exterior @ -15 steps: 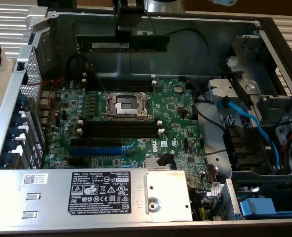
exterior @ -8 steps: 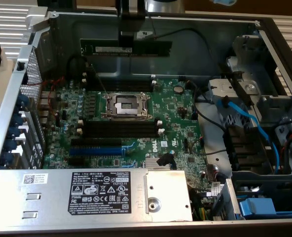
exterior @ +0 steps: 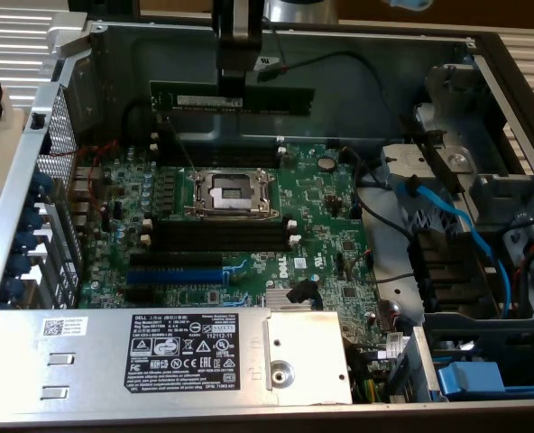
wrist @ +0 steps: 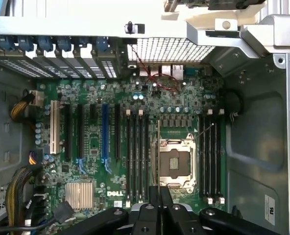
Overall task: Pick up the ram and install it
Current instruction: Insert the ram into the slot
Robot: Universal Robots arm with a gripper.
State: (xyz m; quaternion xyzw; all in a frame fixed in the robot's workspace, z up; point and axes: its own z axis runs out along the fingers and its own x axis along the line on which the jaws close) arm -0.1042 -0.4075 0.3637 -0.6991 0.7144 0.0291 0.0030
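Gripper (wrist: 159, 193) clenched on the ram (exterior: 276, 99), gripped mid-length. The stick hangs level, on edge, above the motherboard (exterior: 321, 207), clear of the black slots (exterior: 215, 153) by the processor socket (exterior: 231, 191). Judgement: line it up parallel over one slot, centred end to end, no tilt.
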